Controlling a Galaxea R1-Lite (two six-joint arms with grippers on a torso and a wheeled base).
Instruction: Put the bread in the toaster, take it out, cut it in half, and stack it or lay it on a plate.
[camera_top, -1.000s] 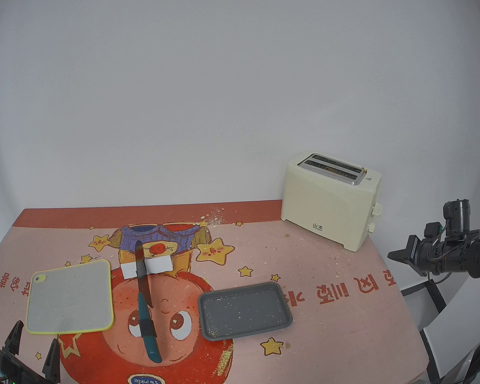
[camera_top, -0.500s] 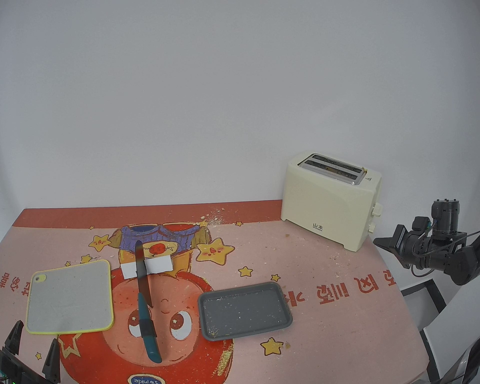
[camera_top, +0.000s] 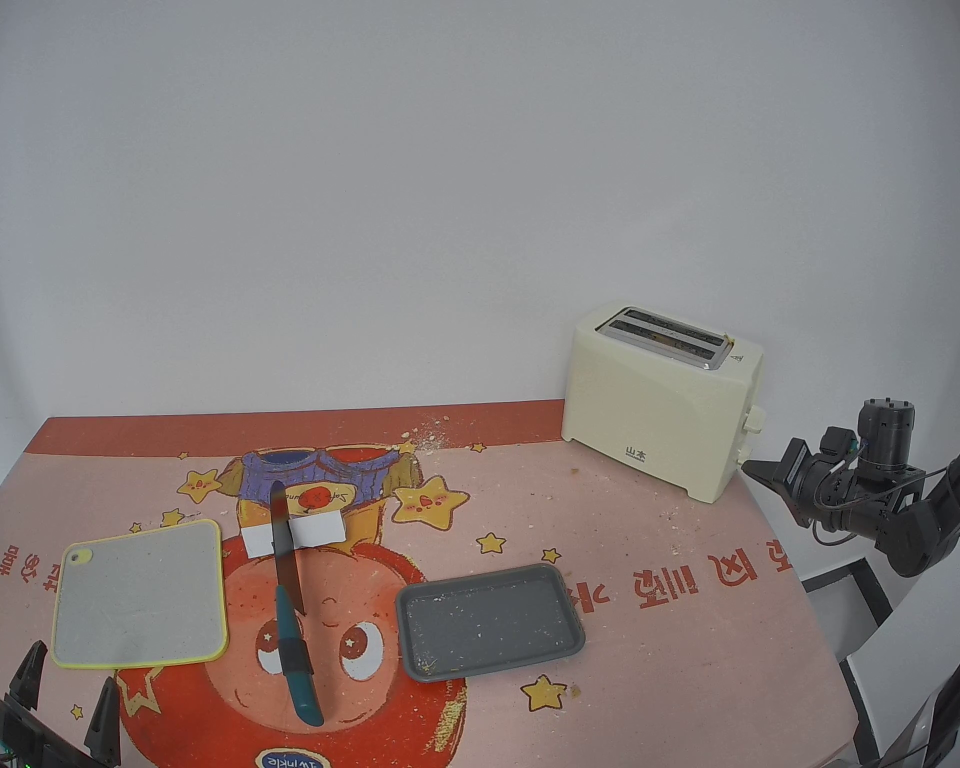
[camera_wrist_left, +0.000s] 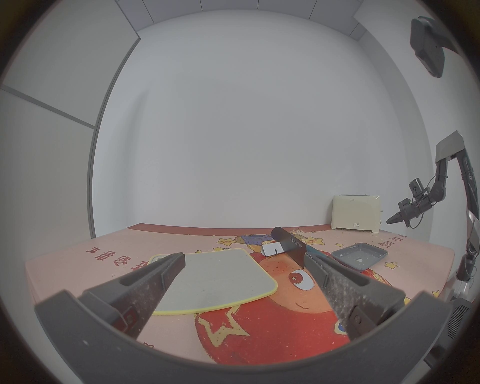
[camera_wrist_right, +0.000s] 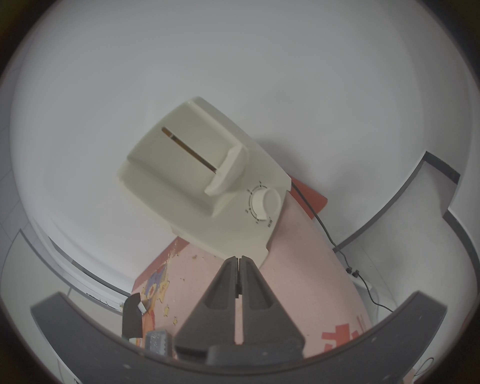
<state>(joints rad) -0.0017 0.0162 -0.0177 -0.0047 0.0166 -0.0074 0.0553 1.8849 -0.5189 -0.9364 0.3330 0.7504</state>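
A cream toaster (camera_top: 660, 400) stands at the table's back right; I cannot make out bread in its top slots (camera_top: 665, 336). My right gripper (camera_top: 752, 467) is shut and empty, hovering just off the table's right edge. It points at the toaster's end face, close to the knobs. In the right wrist view the shut gripper (camera_wrist_right: 238, 261) sits just short of the dial (camera_wrist_right: 265, 202), and the lever (camera_wrist_right: 225, 170) rests at the dial end of its slot. My left gripper (camera_top: 68, 682) is open at the near left corner, in front of the cutting board (camera_top: 140, 595).
A teal-handled knife (camera_top: 290, 610) lies with its dark blade propped on a small white block (camera_top: 310, 530). A grey tray (camera_top: 490, 620) dusted with crumbs sits mid-table. Crumbs are scattered near the toaster. The toaster's cord (camera_wrist_right: 325, 227) trails off the far edge.
My right gripper has moved left and a little up, closing in on the toaster's knob side. The left arm and the things on the table have stayed put.
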